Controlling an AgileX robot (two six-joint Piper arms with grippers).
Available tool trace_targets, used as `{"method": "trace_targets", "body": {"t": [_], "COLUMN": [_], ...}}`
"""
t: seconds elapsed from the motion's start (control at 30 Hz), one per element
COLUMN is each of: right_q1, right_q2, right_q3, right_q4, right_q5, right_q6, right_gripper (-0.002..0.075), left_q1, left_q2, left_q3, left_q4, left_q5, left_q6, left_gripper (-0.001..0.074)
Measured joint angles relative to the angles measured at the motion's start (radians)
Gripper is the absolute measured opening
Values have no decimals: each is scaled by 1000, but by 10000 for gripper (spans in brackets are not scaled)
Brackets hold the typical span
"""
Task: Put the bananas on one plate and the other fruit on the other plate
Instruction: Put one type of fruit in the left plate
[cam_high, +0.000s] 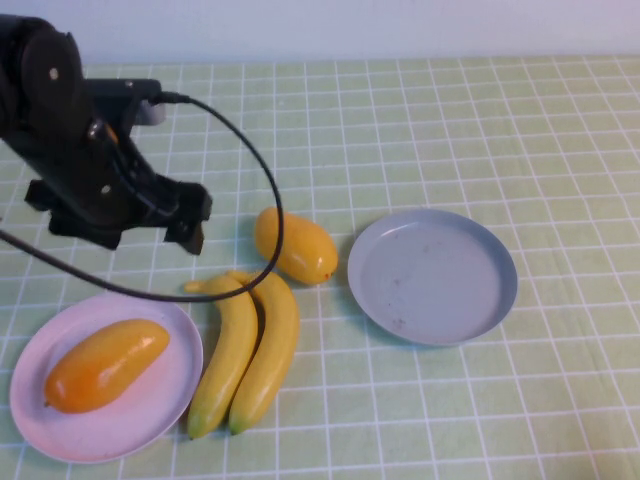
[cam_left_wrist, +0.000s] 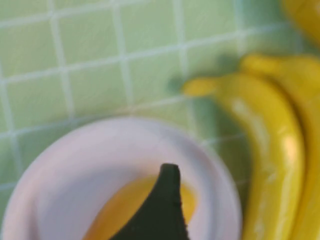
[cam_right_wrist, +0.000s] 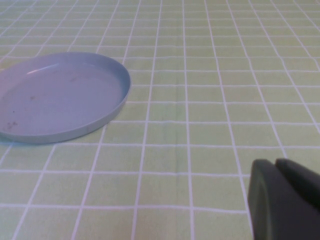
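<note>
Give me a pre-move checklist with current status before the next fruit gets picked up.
1. One mango on the pink plate: ok.
2. Second mango plated: not ok, on the table.
3. Bananas on the grey-blue plate: not ok, lying between the plates.
4. Grey-blue plate free: ok.
5. Left gripper empty, over the pink plate: ok.
6. Right gripper state: closed and empty; out of the high view.
</note>
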Motion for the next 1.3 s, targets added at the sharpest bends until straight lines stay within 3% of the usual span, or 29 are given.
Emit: {"method": "trace_targets", "body": {"t": [0.33, 0.67, 1.3], "right_q1": [0, 0, 0], "right_q2": [0, 0, 0], "right_q3": [0, 0, 0], "right_q4": [0, 0, 0], "right_q5": [0, 0, 0], "right_q6": [0, 0, 0], "right_gripper": [-15, -15, -16], "left_q1": [-117, -131, -131], "left_q2": [195, 445, 607], "left_q3": [-241, -475, -533], "left_q4": [-32, -57, -139], "left_q5": [-25, 37, 13], "left_q6": [-100, -228, -243], "left_gripper": [668, 668, 669]}}
